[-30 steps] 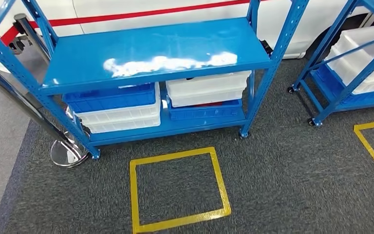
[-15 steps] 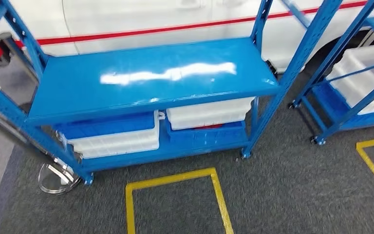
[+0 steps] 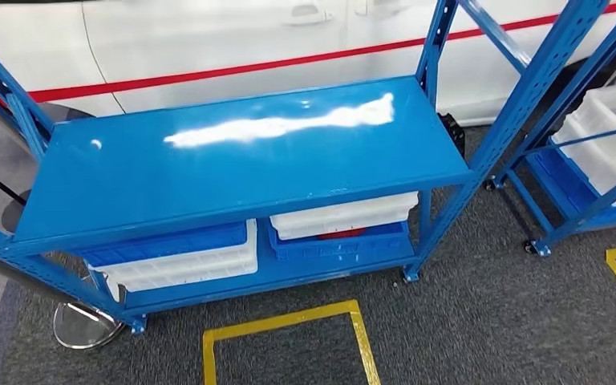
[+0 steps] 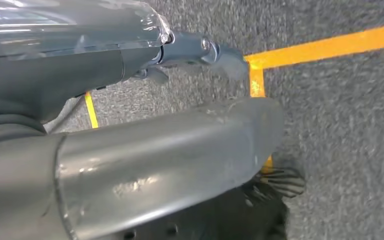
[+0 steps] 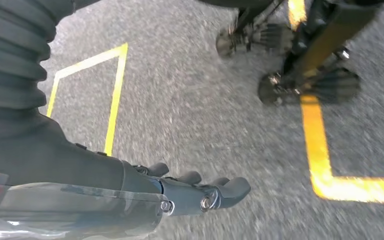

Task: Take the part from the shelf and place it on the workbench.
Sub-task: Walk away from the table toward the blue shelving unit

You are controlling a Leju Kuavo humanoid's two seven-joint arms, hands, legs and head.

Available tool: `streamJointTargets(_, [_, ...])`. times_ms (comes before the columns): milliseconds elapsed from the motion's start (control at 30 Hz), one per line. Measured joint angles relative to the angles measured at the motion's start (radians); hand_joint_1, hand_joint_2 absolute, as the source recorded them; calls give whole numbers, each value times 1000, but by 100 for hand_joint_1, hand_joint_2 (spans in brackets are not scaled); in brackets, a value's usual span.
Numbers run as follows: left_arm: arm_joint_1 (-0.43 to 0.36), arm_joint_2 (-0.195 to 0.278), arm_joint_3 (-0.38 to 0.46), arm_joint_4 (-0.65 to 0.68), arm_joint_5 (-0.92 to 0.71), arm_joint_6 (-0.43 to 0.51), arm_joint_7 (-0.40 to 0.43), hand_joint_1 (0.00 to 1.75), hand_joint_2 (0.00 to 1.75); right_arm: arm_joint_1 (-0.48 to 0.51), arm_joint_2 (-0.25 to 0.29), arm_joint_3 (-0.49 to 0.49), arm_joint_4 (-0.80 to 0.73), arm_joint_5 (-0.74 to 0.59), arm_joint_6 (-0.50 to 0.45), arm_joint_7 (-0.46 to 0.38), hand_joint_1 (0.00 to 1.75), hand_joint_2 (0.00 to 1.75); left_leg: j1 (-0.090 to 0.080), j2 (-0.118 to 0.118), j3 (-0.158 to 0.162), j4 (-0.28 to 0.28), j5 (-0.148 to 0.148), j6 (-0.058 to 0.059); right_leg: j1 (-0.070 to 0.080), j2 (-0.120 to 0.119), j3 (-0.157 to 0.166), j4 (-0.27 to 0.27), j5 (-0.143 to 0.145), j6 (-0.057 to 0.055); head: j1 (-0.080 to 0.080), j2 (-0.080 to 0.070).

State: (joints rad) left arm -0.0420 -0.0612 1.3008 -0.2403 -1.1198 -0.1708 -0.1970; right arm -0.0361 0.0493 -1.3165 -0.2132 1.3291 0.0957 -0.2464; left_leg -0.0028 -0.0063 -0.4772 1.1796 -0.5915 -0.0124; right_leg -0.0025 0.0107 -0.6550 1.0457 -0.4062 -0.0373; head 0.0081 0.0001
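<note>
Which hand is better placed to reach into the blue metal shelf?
Slightly the right hand: both hang empty over grey carpet, but the white plastic bin with red beneath sits right of centre.

Both arms hang down. The left robot hand (image 4: 200, 50) holds nothing, its fingers extended. The right robot hand (image 5: 200, 192) also holds nothing, its fingers nearly straight and slightly apart.

The shelf (image 3: 241, 160) hides most of the white bins (image 3: 184, 265) beneath it, so their contents cannot be told; the second rack (image 3: 585, 160) is cut off at the picture's edge.
</note>
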Motion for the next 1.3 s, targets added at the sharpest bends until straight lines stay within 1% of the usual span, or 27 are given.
streamJointTargets(67, [1,0,0,0,0,5,0,0,0,-1,0,0,0,0,-2,0,0,175,5,0,-64,78,-65,-12,-1,1,20,-7,-13,-4,-1,0])
streamJointTargets(100, [1,0,0,0,-1,7,0,0,0,0,0,0,0,1,-3,0,0,175,8,0,-87,93,-90,-15,-1,2,28,-8,-20,-4,-1,0])
streamJointTargets(133, [1,0,0,0,-1,9,0,0,0,0,0,0,0,1,-3,1,0,175,9,0,-99,83,-89,-17,-1,3,36,-8,-27,-3,-1,0])
streamJointTargets(167, [1,0,0,0,-2,11,0,0,0,0,0,0,0,2,-4,1,0,175,10,0,-99,49,-62,-15,-1,5,45,-7,-34,-2,-1,0])
streamJointTargets(233, [1,0,0,0,-3,13,0,0,0,0,0,0,0,2,-5,2,0,175,10,0,-73,-66,35,-8,-1,7,61,-7,-44,3,-1,0])
streamJointTargets(300, [0,1,0,0,-4,14,0,0,0,0,1,0,0,3,-5,3,0,175,3,1,-56,-144,76,5,0,7,66,-7,-48,10,0,0])
streamJointTargets(367, [1,2,0,0,-4,17,-1,0,0,-1,2,0,0,3,-6,4,0,175,-3,1,-58,-158,80,19,0,8,67,-8,-50,22,0,0])
streamJointTargets(433, [2,1,0,0,-5,19,-3,0,0,-1,2,0,0,3,-7,4,0,175,3,3,-49,-174,106,34,0,6,69,-3,-59,35,1,0])
streamJointTargets(467, [2,0,0,0,-5,21,-4,0,0,-1,2,0,0,4,-8,4,0,175,6,5,-44,-183,114,40,0,4,62,15,-74,40,4,0])
streamJointTargets(500, [1,-1,0,0,-5,22,-5,0,0,-1,2,0,0,4,-9,4,0,175,9,6,-41,-190,119,44,-2,2,45,54,-100,46,6,0])
streamJointTargets(567, [1,-2,0,0,-5,24,-6,0,0,-1,2,0,0,4,-9,4,0,175,8,9,-41,-192,121,48,-7,0,-14,177,-164,55,10,0])
streamJointTargets(600, [1,-2,0,0,-5,25,-6,0,0,-1,2,0,0,5,-9,4,0,175,8,10,-42,-192,120,48,-10,-1,-40,232,-183,59,10,0])
streamJointTargets(633, [2,-2,0,0,-5,25,-6,0,0,-1,3,0,0,6,-10,5,0,175,8,11,-41,-191,119,47,-13,-3,-52,256,-184,63,10,0])
streamJointTargets(667, [2,-2,0,0,-6,26,-6,0,0,0,3,0,0,6,-11,6,0,175,9,10,-40,-191,117,45,-16,-4,-44,241,-165,65,10,0])
streamJointTargets(733, [2,-4,0,0,-8,30,-6,0,0,0,2,0,0,7,-16,10,0,175,12,10,-36,-186,110,36,-21,-8,17,120,-100,68,10,0])
streamJointTargets(800, [1,-5,0,0,-11,39,-6,0,0,-2,2,0,0,7,-22,16,0,175,10,10,-36,-178,100,22,-20,-8,71,12,-65,62,10,0])
streamJointTargets(833, [0,-6,0,0,-13,45,-6,0,0,-4,2,0,0,7,-24,19,0,175,8,10,-37,-176,97,16,-19,-7,81,-11,-64,57,9,0])
streamJointTargets(933, [-3,-6,0,0,-15,53,-6,0,0,-5,4,-1,0,7,-25,23,0,175,10,10,-36,-172,89,0,-16,-5,82,-14,-65,36,6,0])
streamJointTargets(967, [-3,-7,0,0,-15,53,-6,0,0,-5,5,-1,0,7,-25,23,0,175,12,9,-41,-155,76,-5,-16,-6,82,-15,-64,30,4,0])
streamJointTargets(1033, [-3,-9,0,0,-16,54,-6,0,0,-5,6,-1,0,7,-26,24,0,175,14,9,-81,-63,20,-13,-17,-7,82,-18,-63,20,1,0])
streamJointTargets(1100, [-3,-9,0,0,-16,55,-6,0,0,-5,6,-1,0,8,-27,28,0,175,15,9,-147,73,-39,-18,-14,-8,82,-17,-65,15,-1,0])
streamJointTargets(1133, [-2,-9,0,0,-18,57,-5,0,0,-5,6,-1,0,10,-30,32,0,175,16,9,-167,113,-47,-20,-13,-8,82,-17,-66,13,-1,0])
streamJointTargets(1167, [-1,-9,0,0,-20,61,-4,0,0,-5,6,-1,0,12,-32,38,0,131,17,9,-170,115,-36,-23,-12,-8,84,-16,-67,11,-1,0])
streamJointTargets(1200, [-1,-9,0,0,-22,65,-3,0,0,-5,6,-1,0,14,-36,43,0,87,19,9,-152,74,-6,-26,-13,-7,87,-16,-68,9,-1,0])
streamJointTargets(1233, [-1,-9,0,0,-24,69,-3,0,0,-5,6,-1,0,15,-39,46,0,44,22,9,-120,6,32,-31,-13,-7,89,-15,-70,9,-1,0])
streamJointTargets(1267, [-2,-9,-1,0,-25,73,-2,0,44,-5,7,-1,0,14,-40,47,0,0,25,9,-86,-67,62,-35,-12,-6,92,-14,-72,10,-1,0])
streamJointTargets(1300, [-3,-10,-1,0,-25,78,-2,0,87,-5,7,-1,0,14,-42,47,0,44,27,7,-60,-127,87,-37,-10,-5,93,-11,-75,12,-1,0])
